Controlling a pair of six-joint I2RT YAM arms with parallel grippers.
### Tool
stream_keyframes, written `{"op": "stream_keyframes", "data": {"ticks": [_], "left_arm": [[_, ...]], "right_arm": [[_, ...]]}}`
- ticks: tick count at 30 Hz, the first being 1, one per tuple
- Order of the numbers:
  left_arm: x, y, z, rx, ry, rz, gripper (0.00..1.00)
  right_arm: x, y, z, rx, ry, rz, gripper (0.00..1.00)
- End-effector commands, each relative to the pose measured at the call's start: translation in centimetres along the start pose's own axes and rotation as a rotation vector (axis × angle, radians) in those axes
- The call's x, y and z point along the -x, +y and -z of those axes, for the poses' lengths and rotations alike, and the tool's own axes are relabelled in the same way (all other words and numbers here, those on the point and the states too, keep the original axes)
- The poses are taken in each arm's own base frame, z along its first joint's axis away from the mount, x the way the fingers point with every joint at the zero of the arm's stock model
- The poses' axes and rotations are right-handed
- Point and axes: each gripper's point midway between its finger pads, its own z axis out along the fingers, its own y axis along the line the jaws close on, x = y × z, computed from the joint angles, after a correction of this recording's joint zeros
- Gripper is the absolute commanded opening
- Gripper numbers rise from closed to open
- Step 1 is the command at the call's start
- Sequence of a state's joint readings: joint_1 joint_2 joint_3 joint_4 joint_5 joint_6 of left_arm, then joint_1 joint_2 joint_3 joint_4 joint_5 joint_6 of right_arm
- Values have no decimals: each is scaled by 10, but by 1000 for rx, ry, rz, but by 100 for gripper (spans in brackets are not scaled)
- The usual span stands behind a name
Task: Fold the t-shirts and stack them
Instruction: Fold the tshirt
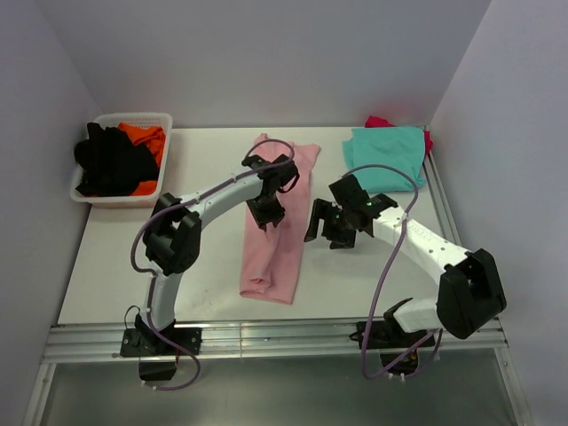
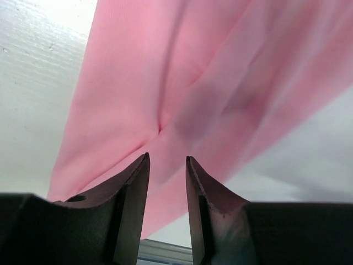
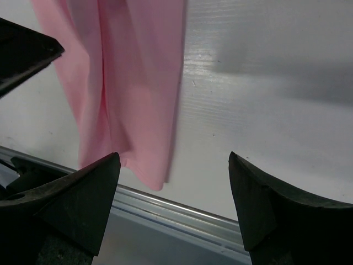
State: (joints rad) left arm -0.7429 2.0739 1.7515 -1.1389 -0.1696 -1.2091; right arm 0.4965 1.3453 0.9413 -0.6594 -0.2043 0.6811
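Your left fingers (image 1: 266, 211) hang over the middle of the pink t-shirt (image 1: 277, 248), pointing down at it. In the left wrist view these fingers (image 2: 135, 193) stand a narrow gap apart with nothing pinched between them. Pink cloth (image 2: 182, 83) fills the view past the tips, and its creases meet at a point just ahead of them. You cannot tell whether the tips touch the cloth.

The pink t-shirt lies flat on the counter (image 1: 106, 275) as one long narrow strip, folded lengthwise, running from the far middle toward you. In the right wrist view its near end (image 3: 138, 127) stops just short of the metal rail (image 3: 182, 212) along the counter's near edge.

Your right fingers (image 1: 316, 222) sit just to the right of that strip, apart from it. They are spread wide and hold nothing (image 3: 83, 204); between them you see only bare counter and the strip's edge.

The teal t-shirt (image 1: 386, 158) is folded at the far right of the counter. It lies on the magenta t-shirt (image 1: 380, 122), of which only an edge shows behind it.

The white basket (image 1: 133, 118) stands at the far left corner. The black t-shirt (image 1: 106, 160) and the orange t-shirt (image 1: 146, 138) are heaped in it unfolded, and the black one bulges over the left rim.
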Motion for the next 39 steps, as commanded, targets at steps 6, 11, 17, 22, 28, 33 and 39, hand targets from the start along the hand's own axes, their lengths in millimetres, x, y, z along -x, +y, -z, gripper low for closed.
{"op": "stream_keyframes", "data": {"ticks": [6,11,17,22,28,33,39], "left_arm": [[20,39,46,44,-95,42,39],[-16,90,38,4,-41,49,39],[-64,146,19,-30,53,58,38],[-83,148,3,-114,70,37,38],[-84,128,3,-245,56,57,39],[-83,118,6,-331,46,97,40],[-93,122,-8,-327,62,90,39]], "right_arm": [[7,4,40,37,-103,31,86],[-17,-11,37,31,-85,-47,86],[-57,-29,30,41,-58,-160,84],[-63,-41,33,-15,-61,-172,84],[-60,-48,39,-56,-86,-194,84],[-65,-49,43,-45,-95,-225,84],[-70,-60,45,-80,-96,-220,84]]}}
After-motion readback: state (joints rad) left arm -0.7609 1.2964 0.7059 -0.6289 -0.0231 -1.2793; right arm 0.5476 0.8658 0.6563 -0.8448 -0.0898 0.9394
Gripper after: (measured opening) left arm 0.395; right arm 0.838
